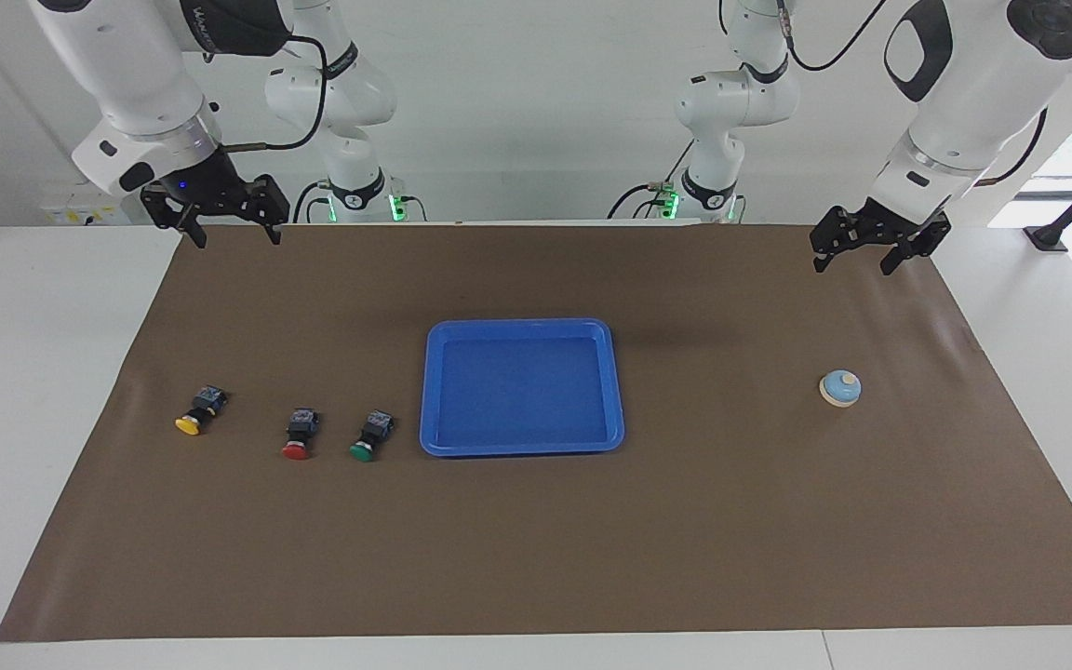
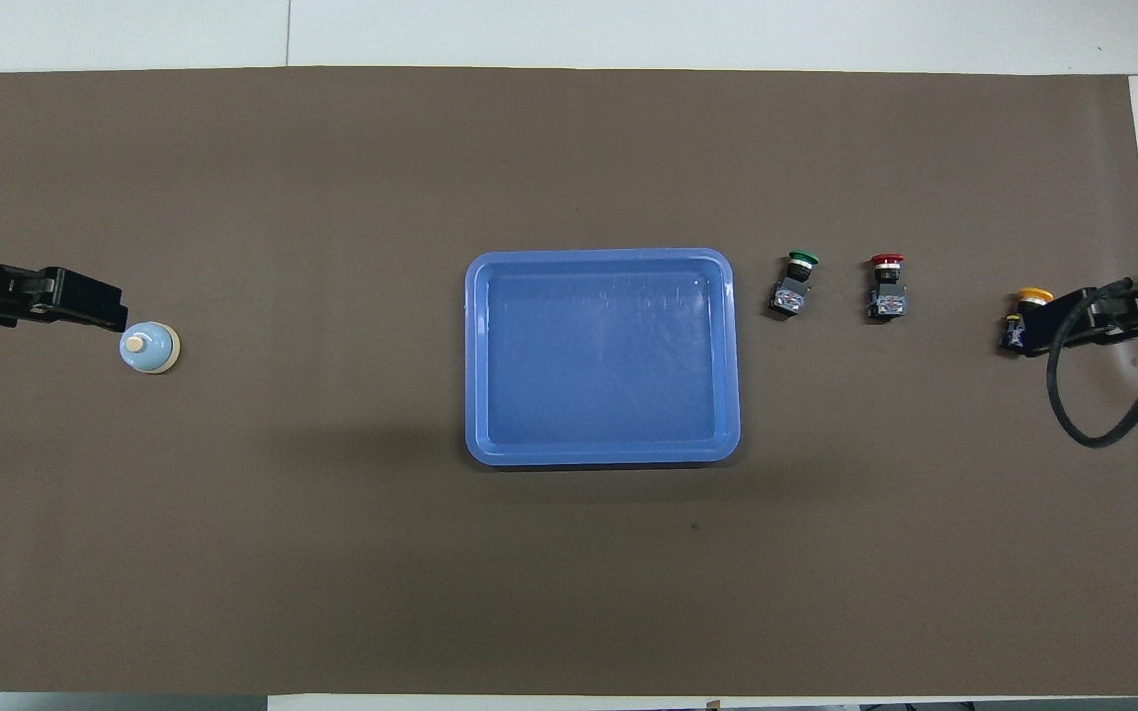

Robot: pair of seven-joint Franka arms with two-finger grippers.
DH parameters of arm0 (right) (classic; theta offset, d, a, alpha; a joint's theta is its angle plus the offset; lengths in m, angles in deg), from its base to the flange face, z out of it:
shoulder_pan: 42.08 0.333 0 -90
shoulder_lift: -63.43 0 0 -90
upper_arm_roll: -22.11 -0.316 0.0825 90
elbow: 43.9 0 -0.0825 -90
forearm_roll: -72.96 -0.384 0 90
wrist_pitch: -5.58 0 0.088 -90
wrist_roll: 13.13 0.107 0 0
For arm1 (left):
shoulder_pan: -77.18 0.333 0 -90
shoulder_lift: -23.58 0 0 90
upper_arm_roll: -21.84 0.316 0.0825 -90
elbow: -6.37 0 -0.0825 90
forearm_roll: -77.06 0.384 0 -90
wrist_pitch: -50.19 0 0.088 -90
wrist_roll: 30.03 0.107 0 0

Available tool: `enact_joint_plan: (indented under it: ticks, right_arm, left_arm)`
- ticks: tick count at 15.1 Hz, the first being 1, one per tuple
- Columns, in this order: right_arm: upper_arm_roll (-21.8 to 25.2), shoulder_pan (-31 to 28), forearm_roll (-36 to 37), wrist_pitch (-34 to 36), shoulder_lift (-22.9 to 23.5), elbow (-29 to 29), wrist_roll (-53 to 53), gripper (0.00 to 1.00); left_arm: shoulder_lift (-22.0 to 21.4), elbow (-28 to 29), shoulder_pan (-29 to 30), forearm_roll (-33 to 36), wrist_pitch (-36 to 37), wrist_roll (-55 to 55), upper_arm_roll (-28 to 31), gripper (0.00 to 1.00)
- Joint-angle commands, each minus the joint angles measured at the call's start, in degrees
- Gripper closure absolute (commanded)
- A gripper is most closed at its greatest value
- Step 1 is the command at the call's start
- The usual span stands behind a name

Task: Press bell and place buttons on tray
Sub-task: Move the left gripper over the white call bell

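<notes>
The blue tray lies flat mid-table with nothing in it. Three buttons lie in a row toward the right arm's end: green closest to the tray, then red, then yellow. The bell sits alone toward the left arm's end. My left gripper hangs open, raised over the mat near the bell. My right gripper is open too, raised, and partly covers the yellow button from overhead.
A brown mat covers most of the white table. A black cable loops down from the right arm near the yellow button.
</notes>
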Motion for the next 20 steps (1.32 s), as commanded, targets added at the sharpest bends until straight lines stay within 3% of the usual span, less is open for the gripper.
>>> enact_joint_plan:
  ticks: [1, 7, 9, 10, 14, 17, 20]
  right_arm:
    - [-0.1, -0.7, -1.1, -0.4, -1.0, 1.3, -0.8, 0.0]
    - [-0.1, -0.7, -1.1, -0.4, -1.0, 1.3, -0.8, 0.0]
    - [-0.1, -0.7, -1.1, -0.4, -1.0, 1.3, -0.8, 0.0]
    - [-0.1, -0.7, -1.1, -0.4, -1.0, 1.3, -0.8, 0.0]
    - [-0.1, -0.7, -1.1, -0.4, -1.1, 1.3, -0.8, 0.0]
    - [-0.1, -0.7, -1.1, -0.4, -1.0, 1.3, -0.8, 0.0]
    - [-0.1, -0.7, -1.1, -0.4, -1.0, 1.3, -0.8, 0.0]
  left_arm:
    - [-0.2, -0.5, 0.1, -1.0, 0.6, -0.4, 0.2, 0.0]
    - [-0.9, 1.6, 0.2, -0.9, -0.8, -0.2, 0.3, 0.02]
    - [-2.2, 4.9, 2.2, -0.9, -2.8, 0.2, 0.2, 0.85]
    - [-2.2, 6.2, 2.5, -0.9, -3.7, 0.1, 0.3, 1.0]
    - [-1.4, 13.6, 5.7, -0.5, -12.3, 4.0, 0.3, 1.0]
    - [2.5, 19.0, 7.9, -0.3, -22.0, 6.3, 0.3, 1.0]
    - [6.1, 20.6, 9.0, -0.2, -28.6, 7.7, 0.3, 1.0]
